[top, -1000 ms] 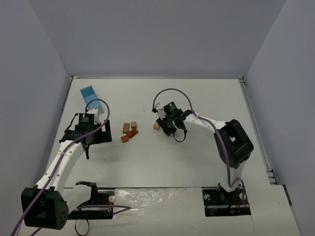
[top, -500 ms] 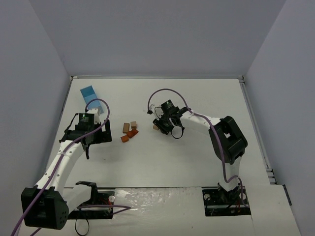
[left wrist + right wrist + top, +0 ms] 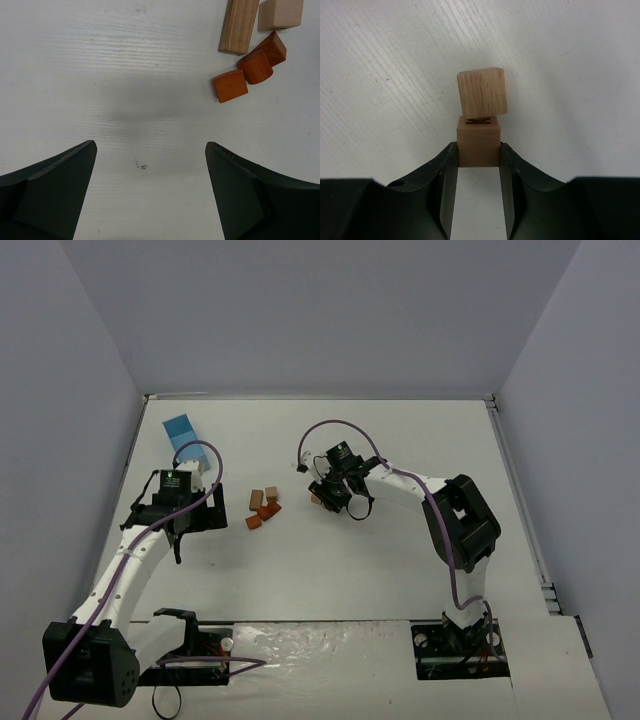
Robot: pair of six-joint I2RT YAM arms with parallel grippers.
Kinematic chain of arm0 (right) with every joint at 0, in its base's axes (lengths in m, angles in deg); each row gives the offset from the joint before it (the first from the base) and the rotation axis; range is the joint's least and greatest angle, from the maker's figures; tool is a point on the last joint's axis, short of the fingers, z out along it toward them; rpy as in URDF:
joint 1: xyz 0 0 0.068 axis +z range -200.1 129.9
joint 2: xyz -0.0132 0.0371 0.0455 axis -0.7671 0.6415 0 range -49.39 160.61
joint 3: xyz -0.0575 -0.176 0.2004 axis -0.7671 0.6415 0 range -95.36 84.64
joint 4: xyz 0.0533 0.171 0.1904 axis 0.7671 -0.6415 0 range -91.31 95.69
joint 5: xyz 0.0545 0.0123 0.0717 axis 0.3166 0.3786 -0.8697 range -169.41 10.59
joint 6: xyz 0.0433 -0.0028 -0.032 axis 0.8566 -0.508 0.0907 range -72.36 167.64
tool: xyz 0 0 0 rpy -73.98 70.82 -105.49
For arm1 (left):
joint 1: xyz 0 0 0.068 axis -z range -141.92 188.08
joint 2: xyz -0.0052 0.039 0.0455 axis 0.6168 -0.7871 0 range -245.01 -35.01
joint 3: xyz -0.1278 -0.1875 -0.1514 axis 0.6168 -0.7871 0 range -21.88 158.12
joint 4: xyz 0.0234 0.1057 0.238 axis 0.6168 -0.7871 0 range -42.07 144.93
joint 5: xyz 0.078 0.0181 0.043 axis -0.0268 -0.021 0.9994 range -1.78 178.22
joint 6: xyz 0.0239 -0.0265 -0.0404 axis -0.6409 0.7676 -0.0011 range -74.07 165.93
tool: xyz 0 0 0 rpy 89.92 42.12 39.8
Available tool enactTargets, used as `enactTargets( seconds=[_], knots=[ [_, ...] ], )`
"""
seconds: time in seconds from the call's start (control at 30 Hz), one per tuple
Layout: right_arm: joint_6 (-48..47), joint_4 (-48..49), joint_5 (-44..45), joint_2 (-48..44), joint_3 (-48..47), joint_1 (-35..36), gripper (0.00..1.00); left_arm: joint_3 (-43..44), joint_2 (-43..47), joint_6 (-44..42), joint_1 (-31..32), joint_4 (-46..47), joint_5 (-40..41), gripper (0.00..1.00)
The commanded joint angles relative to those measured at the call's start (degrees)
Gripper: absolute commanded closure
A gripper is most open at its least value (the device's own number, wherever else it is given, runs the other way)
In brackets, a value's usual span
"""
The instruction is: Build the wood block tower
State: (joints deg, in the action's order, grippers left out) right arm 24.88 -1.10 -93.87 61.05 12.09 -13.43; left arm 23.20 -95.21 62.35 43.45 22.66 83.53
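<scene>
Wide open, the left claw points down at a slant; the right arm stretches forward-left, right claw pinched tight on a tan block.

We count seven wooden blocks in all. Light tan, four: long block, one; cube beside it, one; far cube and near cube in the right wrist view, two. Reddish-brown blocks, three. Light-blue box, one. Arms, two: left arm, right arm.
</scene>
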Motion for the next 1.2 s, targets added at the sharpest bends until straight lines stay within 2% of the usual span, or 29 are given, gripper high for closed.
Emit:
enactTargets(
  seconds=[0.0, 0.6, 0.7, 0.77, 0.93, 0.97, 1.03, 1.17],
  knots=[
    [-1.6, -0.4, -0.5, 1.3, -1.4, -0.4, 0.92, 1.1, 1.1, -1.2, 0.1, 2.3, 0.2, 0.12],
    [-2.2, -0.4, 1.3, 2.6, -1.9, -0.4, 0.9, 1.0, 1.3, -1.2, 0.1, 2.3, 0.2, 0.12],
    [-2.3, -0.4, 0.8, 2.6, -2.2, -0.3, 0.87, 1.1, 1.2, -1.2, 0.1, 2.4, 0.2, 0.12],
    [-2.2, -0.4, 0.5, 2.6, -2.2, -0.4, 0.82, 1.1, 1.2, -1.2, 0.0, 2.4, 0.2, 0.12],
    [-1.8, -0.4, -0.2, 2.4, -2.4, -0.4, 0.62, 1.1, 1.2, -1.2, 0.1, 2.4, 0.2, 0.12],
    [-1.8, -0.4, -0.2, 2.3, -2.4, -0.4, 0.62, 1.0, 1.2, -1.2, 0.1, 2.4, 0.2, 0.12],
    [-1.5, -0.4, -0.2, 1.6, -2.5, -0.4, 0.52, 1.1, 1.2, -1.2, 0.0, 2.3, 0.2, 0.12],
    [-1.3, -0.5, 0.5, 0.0, -3.5, -0.4, 0.41, 1.0, 1.2, -1.2, 0.0, 2.4, 0.3, 0.12]
  ],
)
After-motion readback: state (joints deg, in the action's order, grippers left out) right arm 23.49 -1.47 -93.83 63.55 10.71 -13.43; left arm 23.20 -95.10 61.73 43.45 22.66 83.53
